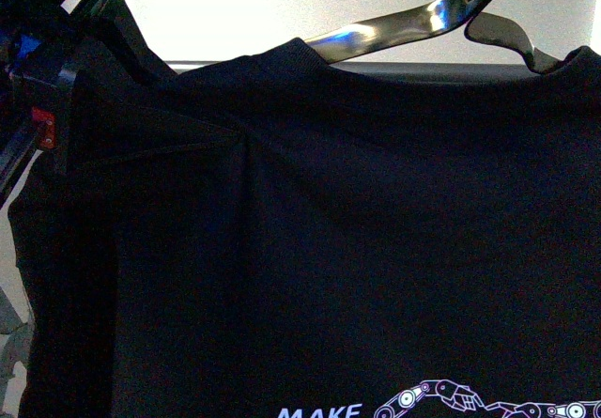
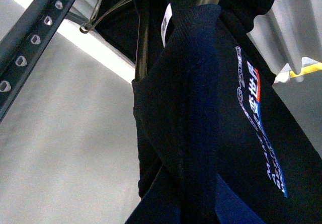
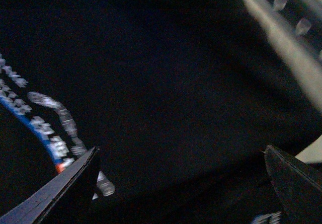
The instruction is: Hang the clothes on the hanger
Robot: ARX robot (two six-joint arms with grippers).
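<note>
The black T-shirt (image 1: 357, 230), draped on a silver coat hanger (image 1: 404, 22), sits high beside the dark rack rail (image 2: 27, 50), presumably for hooking on, the right gripper (image 3: 176, 189) with jaws spread wide by the cloth, the left gripper (image 1: 66, 99) half buried in fabric, so I cannot tell its jaws

A plain pale grey surface (image 2: 65, 148), floor or wall I cannot tell, fills the lower left of the left wrist view, a bright band (image 2: 95, 45) along its upper edge, the black T-shirt (image 2: 201, 108) hanging before it, not lying on it.
</note>
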